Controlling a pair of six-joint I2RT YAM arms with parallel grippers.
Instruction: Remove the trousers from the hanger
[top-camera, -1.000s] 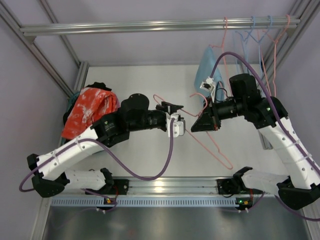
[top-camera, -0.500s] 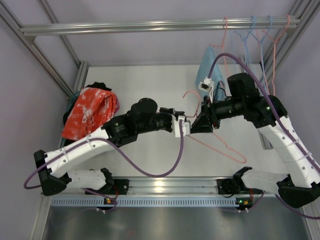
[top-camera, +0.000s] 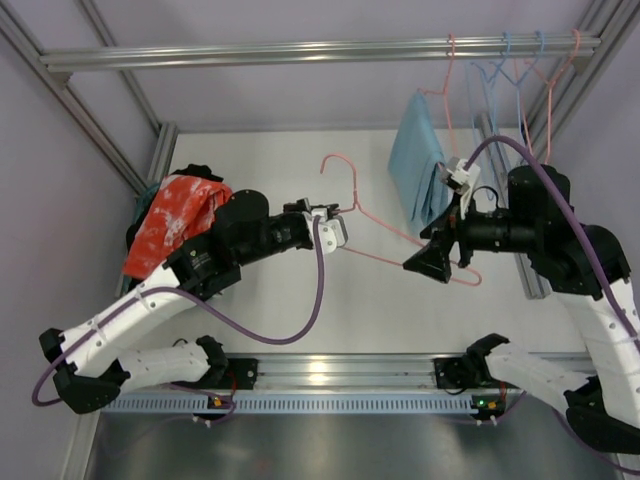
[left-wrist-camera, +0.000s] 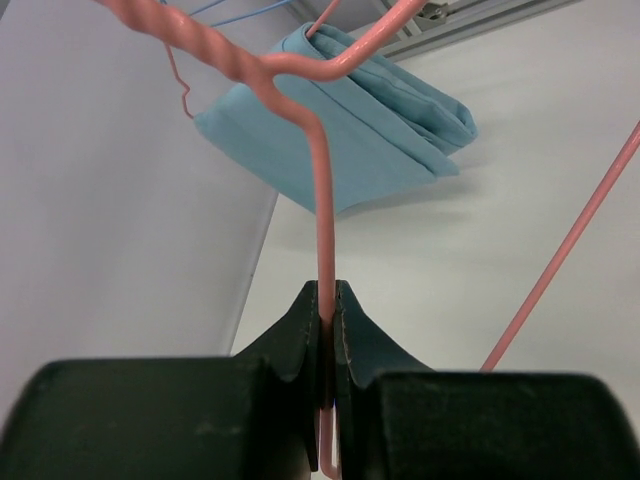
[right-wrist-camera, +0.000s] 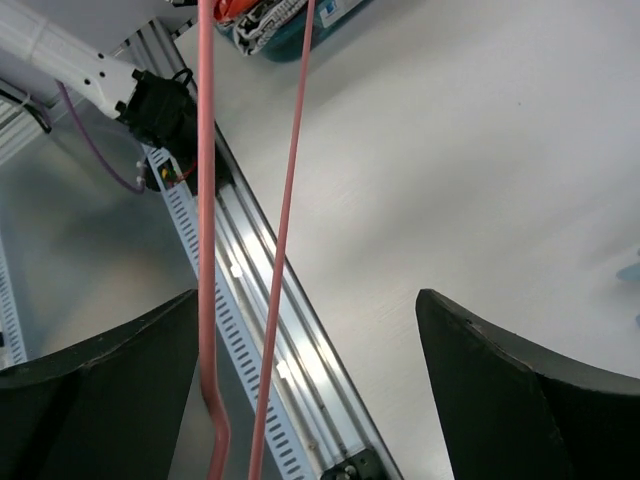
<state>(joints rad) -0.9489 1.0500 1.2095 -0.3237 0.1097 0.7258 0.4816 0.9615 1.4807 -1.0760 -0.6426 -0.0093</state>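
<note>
Pink twisted-wire hanger (left-wrist-camera: 323, 220) in left gripper (left-wrist-camera: 328, 293)

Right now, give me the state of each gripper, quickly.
Left gripper: shut on the pink hanger, gripping its wire.
Right gripper: open, holding nothing; the hanger's wires pass between its fingers.

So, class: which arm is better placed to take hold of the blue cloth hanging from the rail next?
Right, probably. The right pincer stands open beside the blue cloth; the left pincer is shut on the pink hanger.
</note>
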